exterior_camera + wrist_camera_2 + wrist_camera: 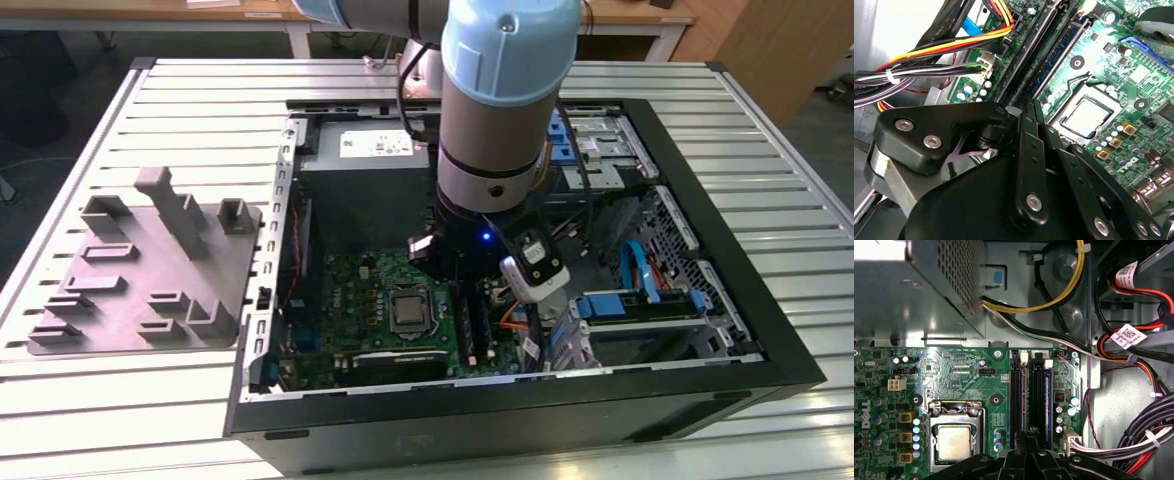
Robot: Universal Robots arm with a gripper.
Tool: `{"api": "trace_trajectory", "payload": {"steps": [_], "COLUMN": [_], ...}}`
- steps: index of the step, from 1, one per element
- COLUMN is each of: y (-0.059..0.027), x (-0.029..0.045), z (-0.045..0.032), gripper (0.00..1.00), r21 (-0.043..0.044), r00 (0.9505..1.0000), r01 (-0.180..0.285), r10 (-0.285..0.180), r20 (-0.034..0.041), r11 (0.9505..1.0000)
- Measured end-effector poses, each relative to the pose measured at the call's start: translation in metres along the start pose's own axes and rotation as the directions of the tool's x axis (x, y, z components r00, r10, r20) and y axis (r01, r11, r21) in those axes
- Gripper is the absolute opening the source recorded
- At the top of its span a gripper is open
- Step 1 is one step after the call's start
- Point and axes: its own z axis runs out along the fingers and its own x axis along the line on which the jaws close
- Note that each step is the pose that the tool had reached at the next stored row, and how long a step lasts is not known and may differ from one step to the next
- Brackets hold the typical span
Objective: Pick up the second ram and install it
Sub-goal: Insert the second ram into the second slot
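The second ram (1047, 400) stands on edge in a black motherboard slot (1016, 400), where it must seat, inside the open computer case (747, 330) on the worktop (200, 90). The gripper (1029, 437) hovers right over it; its jaws are shut.

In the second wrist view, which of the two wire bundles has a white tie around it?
The dark bundle of black, white and purple wires, wrapped by the white tie. The yellow, orange and red bundle shows none.

White barcode tags (1128, 333) sat on black cables (1097, 305), a white sticker (378, 146) on the grey power supply (360, 200); print illegible
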Motion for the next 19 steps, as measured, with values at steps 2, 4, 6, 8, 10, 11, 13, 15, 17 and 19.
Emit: {"api": "trace_trajectory", "payload": {"steps": [2, 4, 6, 8, 10, 11, 13, 15, 17, 19], "y": [0.0000, 0.0000, 0.0000, 0.0000, 0.0001, 0.0002, 0.0004, 0.0006, 0.0007, 0.0009], "x": [0.0000, 0.0000, 0.0000, 0.0000, -0.0002, -0.0003, -0.0005, -0.0008, -0.0010, -0.0013], "z": [0.0001, 0.0005, 0.0005, 0.0003, -0.0044, -0.0084, -0.0178, -0.0268, -0.0357, -0.0446], "gripper": [0.11, 0.12, 0.18, 0.18, 0.18, 0.18, 0.18, 0.18, 0.18, 0.18], "r21": [0.0000, -0.0006, -0.0003, -0.0002, 0.0002, -0.0002, 0.0000, 0.0003, 0.0006, 0.0005], "r00": [1.0000, 1.0000, 1.0000, 1.0000, 1.0000, 1.0000, 1.0000, 1.0000, 1.0000, 1.0000], "r01": [0.000, 0.000, 0.000, 0.000, 0.000, 0.000, 0.000, 0.000, 0.000, 0.000], "r10": [0.000, 0.000, 0.000, 0.000, 0.000, 0.000, 0.000, 0.000, 0.000, 0.000], "r20": [0.0000, 0.0004, 0.0001, 0.0001, 0.0000, 0.0001, 0.0001, 0.0000, 0.0000, 0.0001], "r11": [1.0000, 1.0000, 1.0000, 1.0000, 1.0000, 1.0000, 1.0000, 1.0000, 1.0000, 1.0000]}}
